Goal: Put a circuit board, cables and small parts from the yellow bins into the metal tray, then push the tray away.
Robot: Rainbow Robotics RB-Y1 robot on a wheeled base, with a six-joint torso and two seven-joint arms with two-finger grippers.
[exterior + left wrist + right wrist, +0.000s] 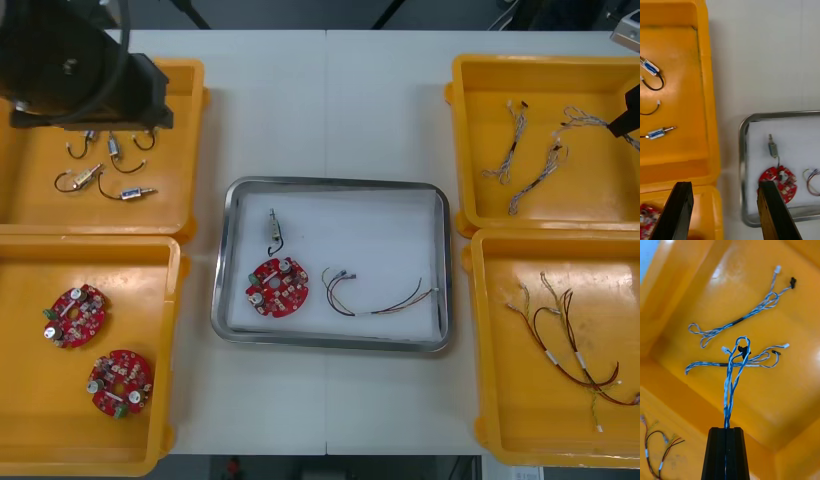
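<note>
Front view. K: what does the metal tray [335, 184], mid-bench, hold?
R: One circuit board [277, 286] toward its near-left corner, one small metal part [273, 228] just beyond it, and one thin cable [380, 300] toward the right rim. All lie inside.
K: Right tool [726, 429]?
R: Over the yellow bin [600, 200] at the bench's far-right corner. Its fingers are pressed together, pinching a twisted blue and white cable [730, 382]. Cannot tell if the cable is clear of the bin floor. Other blue and white cables [733, 320] lie loose in that bin.
K: Left tool [725, 185]?
R: Spread, empty, above the left bins [685, 170] at the bench's left edge, short of the tray.
K: Remaining?
R: Judged: carry the pinched cable to the tray and release it. Possibly more parts after that. The tray is not yet pushed away.
</note>
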